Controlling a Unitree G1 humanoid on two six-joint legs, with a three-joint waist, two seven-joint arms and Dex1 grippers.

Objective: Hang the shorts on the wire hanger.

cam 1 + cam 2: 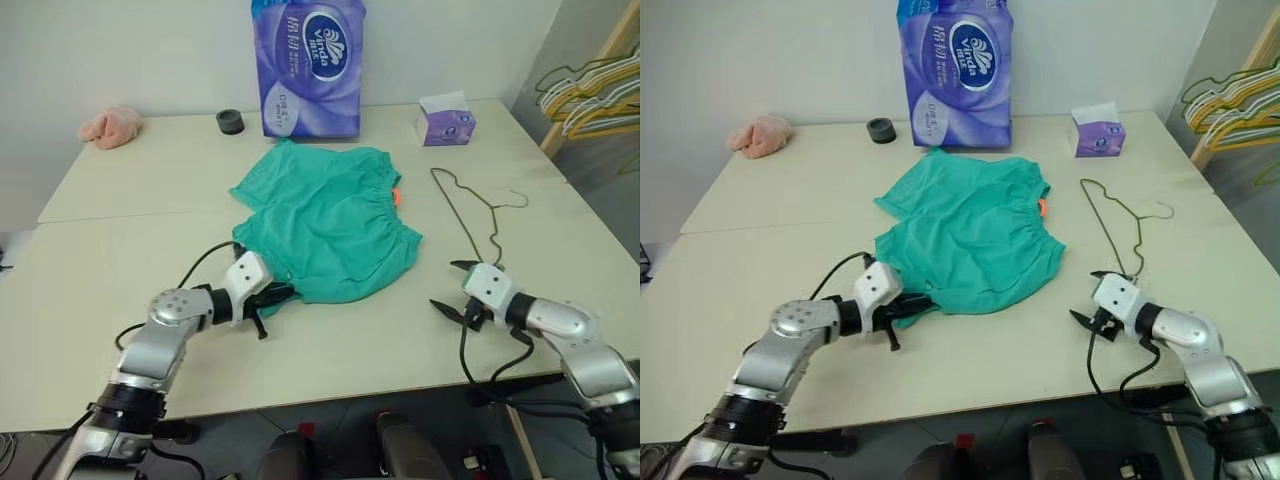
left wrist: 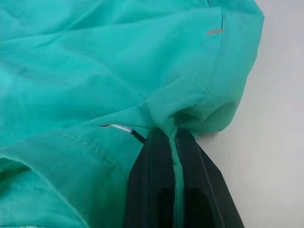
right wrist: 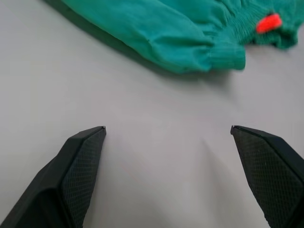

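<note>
The teal-green shorts (image 1: 330, 220) lie spread flat in the middle of the table, waistband to the right with a small orange tag (image 3: 269, 22). My left gripper (image 1: 280, 293) is at their near left corner, shut on a fold of the hem (image 2: 173, 137). The thin dark wire hanger (image 1: 460, 225) lies flat on the table just right of the shorts, its hook pointing right. My right gripper (image 1: 450, 287) hovers open over bare table near the hanger's near end, with nothing between its fingers (image 3: 90, 142). The shorts' waistband corner (image 3: 223, 57) lies ahead of it.
At the back stand a tall purple tissue pack (image 1: 308, 65), a small purple tissue box (image 1: 445, 120) and a black ring (image 1: 230, 121). A pink cloth lump (image 1: 112, 126) sits at the far left. Yellow and white hangers (image 1: 590, 90) hang beyond the table's right edge.
</note>
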